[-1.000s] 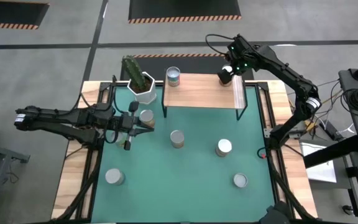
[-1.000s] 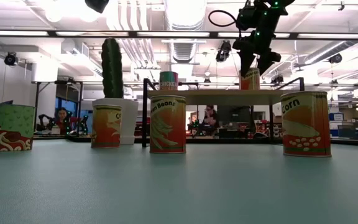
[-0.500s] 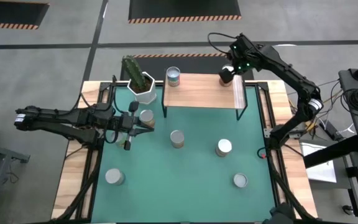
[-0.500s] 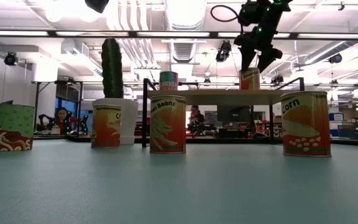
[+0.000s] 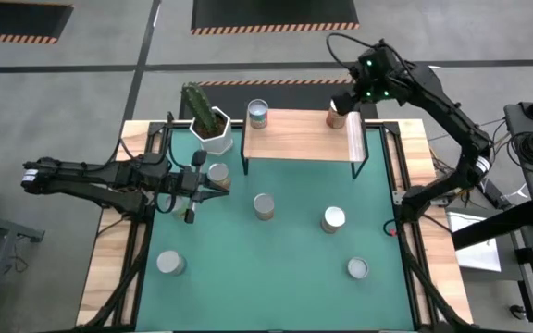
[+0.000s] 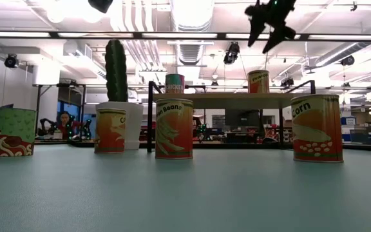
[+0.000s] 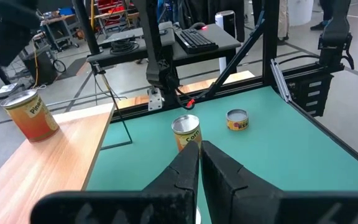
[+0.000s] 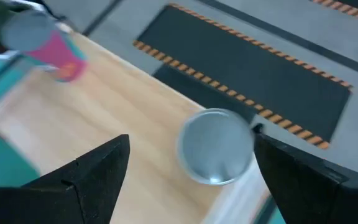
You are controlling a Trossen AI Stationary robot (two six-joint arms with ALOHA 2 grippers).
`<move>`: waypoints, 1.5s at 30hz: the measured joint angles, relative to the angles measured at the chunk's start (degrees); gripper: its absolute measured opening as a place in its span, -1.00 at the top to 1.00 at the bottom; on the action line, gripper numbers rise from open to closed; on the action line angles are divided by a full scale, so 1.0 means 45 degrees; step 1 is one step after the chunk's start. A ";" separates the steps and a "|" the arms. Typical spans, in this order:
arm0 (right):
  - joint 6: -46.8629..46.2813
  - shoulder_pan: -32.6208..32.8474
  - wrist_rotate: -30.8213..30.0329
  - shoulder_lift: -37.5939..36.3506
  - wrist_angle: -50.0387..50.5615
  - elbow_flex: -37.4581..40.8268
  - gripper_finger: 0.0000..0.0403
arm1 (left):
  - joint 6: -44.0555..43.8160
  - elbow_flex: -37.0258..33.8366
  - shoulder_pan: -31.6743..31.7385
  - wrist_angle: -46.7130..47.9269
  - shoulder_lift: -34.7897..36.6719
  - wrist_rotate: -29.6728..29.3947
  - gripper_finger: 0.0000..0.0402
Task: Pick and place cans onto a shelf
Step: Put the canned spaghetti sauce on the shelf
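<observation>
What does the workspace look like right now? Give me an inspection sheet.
Surface: green mat on a wooden table.
Job's things: two cans on the shelf, one at the left end, one near the right end; six cans on the mat.
Clutter: cactus pot beside the shelf.
Grippers: right gripper open, above the right-end can; left gripper shut, by the mat's left edge.
Cables: black loop on the right arm.
Surroundings: striped floor mats; desks behind.

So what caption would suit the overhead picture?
Right end effector open above a can on the shelf; left end effector shut over the green table.
</observation>
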State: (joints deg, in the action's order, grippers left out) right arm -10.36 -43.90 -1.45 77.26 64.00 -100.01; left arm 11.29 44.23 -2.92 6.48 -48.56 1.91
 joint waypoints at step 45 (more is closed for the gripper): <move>0.0903 1.1755 -0.2016 0.4821 -0.4792 0.0005 -0.63 | -0.0216 0.0000 0.0000 0.0325 0.0000 0.0041 1.00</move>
State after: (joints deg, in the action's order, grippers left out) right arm -6.30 9.00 -10.53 98.96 42.44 -99.98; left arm 10.32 44.23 -2.92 7.94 -48.56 2.10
